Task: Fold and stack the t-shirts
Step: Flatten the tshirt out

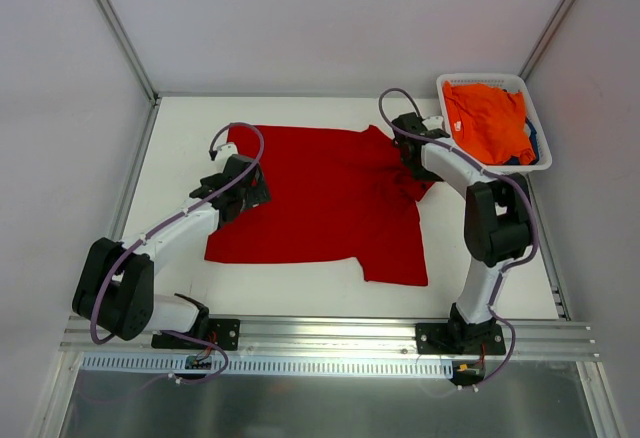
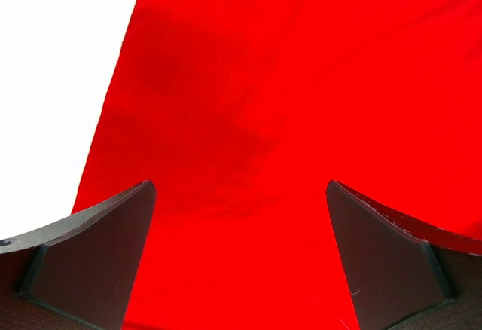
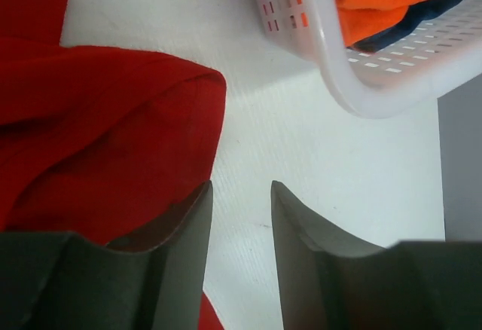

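Observation:
A bright red t-shirt (image 1: 320, 198) lies spread flat across the middle of the white table, its right sleeve bunched. My left gripper (image 1: 252, 190) hovers over the shirt's left part, jaws wide open, with only red cloth (image 2: 301, 81) beneath them (image 2: 239, 184). My right gripper (image 1: 412, 163) is at the bunched right sleeve (image 3: 98, 119). Its jaws stand apart (image 3: 241, 184) with bare table between them, and the sleeve's edge lies just left of the left finger. An orange t-shirt (image 1: 485, 118) sits in the basket on top of a dark blue one (image 3: 422, 21).
The white plastic basket (image 1: 446, 84) stands at the back right corner, close to the right gripper, its rim (image 3: 361, 96) just ahead of the fingers. Grey walls and metal rails border the table on all sides.

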